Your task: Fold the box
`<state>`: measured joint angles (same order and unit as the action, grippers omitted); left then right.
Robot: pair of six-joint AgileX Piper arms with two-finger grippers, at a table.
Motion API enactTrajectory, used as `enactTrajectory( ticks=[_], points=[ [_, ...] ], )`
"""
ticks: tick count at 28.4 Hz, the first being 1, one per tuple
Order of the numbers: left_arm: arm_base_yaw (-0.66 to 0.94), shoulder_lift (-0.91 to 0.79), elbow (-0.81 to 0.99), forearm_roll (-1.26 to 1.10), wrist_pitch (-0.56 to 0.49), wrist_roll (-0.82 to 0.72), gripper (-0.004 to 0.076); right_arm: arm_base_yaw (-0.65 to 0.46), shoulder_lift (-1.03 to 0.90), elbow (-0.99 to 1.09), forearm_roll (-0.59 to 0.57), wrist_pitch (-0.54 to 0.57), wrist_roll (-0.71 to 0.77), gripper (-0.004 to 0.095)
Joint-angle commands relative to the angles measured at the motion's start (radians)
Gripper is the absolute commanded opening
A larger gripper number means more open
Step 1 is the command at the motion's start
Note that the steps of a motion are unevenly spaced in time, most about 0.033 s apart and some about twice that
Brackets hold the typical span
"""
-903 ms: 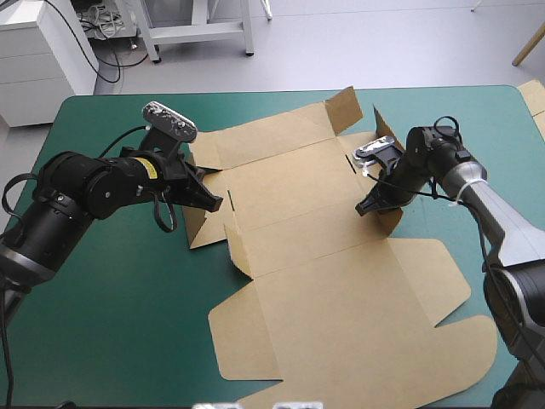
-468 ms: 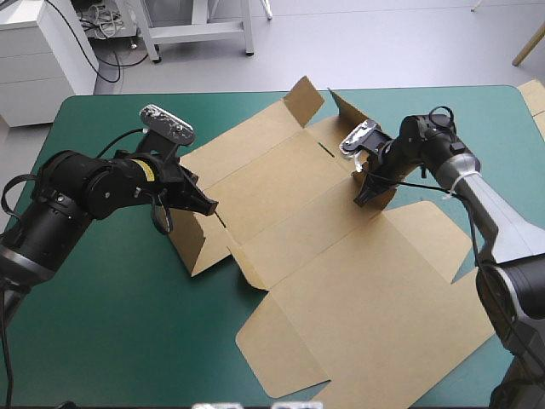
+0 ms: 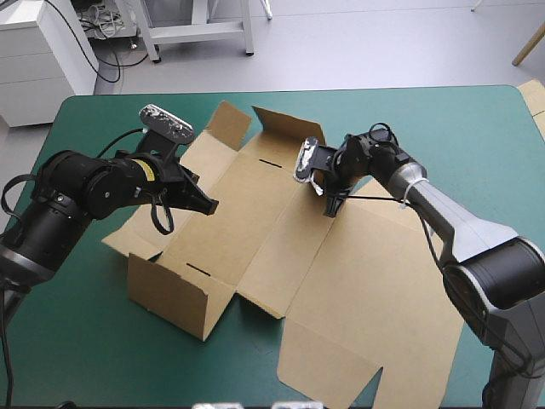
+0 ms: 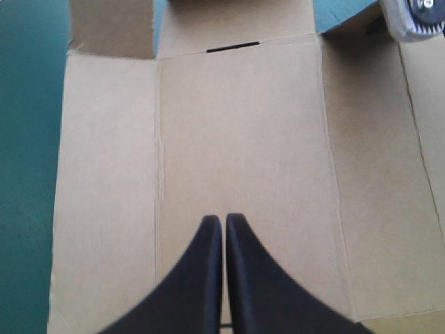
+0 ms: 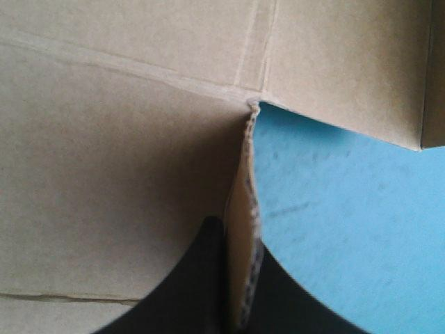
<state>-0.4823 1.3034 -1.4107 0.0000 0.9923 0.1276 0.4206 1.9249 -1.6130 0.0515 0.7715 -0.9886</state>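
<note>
both pincers clenched: right pincer [image 5: 236, 224] on a wall of the box [image 3: 255, 217], left pincer [image 4: 224, 218] empty. wall-raising step, by my judgement; next, tuck flaps.

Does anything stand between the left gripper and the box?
Nothing visible does. The left gripper, shut, is directly over a bare panel of the box; the right gripper clamps a raised flap's edge.

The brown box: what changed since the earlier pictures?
The black right hand, shut on a flap, dragged the cut brown cardboard box toward the left side of the teal-green table, turning it. A wall now stands raised at the near left. The left hand stayed put, shut, over the board.
</note>
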Motion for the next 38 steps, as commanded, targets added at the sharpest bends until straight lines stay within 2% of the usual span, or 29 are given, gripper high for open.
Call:
enactTrajectory(
  ticks=[1,11,32,35,36,37,38],
  points=[
    [0.002,-0.028,-0.034,-0.015,-0.048,-0.012,-0.0008,0.042,-0.055,-0.036,-0.018,-0.137,-0.161,-0.0022],
    [0.002,-0.028,-0.034,-0.021,-0.048,-0.012,-0.0008,0.135,-0.054,-0.036,-0.013,-0.237,-0.312,-0.0021],
    [0.002,-0.028,-0.034,-0.058,-0.042,-0.012,-0.0008,0.158,-0.054,-0.036,0.009,-0.260,-0.350,0.0000],
    [0.002,-0.028,-0.034,-0.060,-0.047,-0.012,-0.0008,0.158,-0.054,-0.036,0.009,-0.258,-0.350,0.0129],
    [0.002,-0.028,-0.034,-0.062,-0.054,-0.012,-0.0008,0.158,-0.054,-0.036,0.003,-0.265,-0.350,0.0268],
    [0.002,-0.028,-0.034,-0.064,-0.058,-0.012,-0.0008,0.158,-0.054,-0.036,0.003,-0.265,-0.348,0.0326],
    [0.002,-0.028,-0.034,-0.071,-0.073,-0.012,-0.0008,0.158,-0.054,-0.036,0.005,-0.265,-0.325,0.0474]
  ],
)
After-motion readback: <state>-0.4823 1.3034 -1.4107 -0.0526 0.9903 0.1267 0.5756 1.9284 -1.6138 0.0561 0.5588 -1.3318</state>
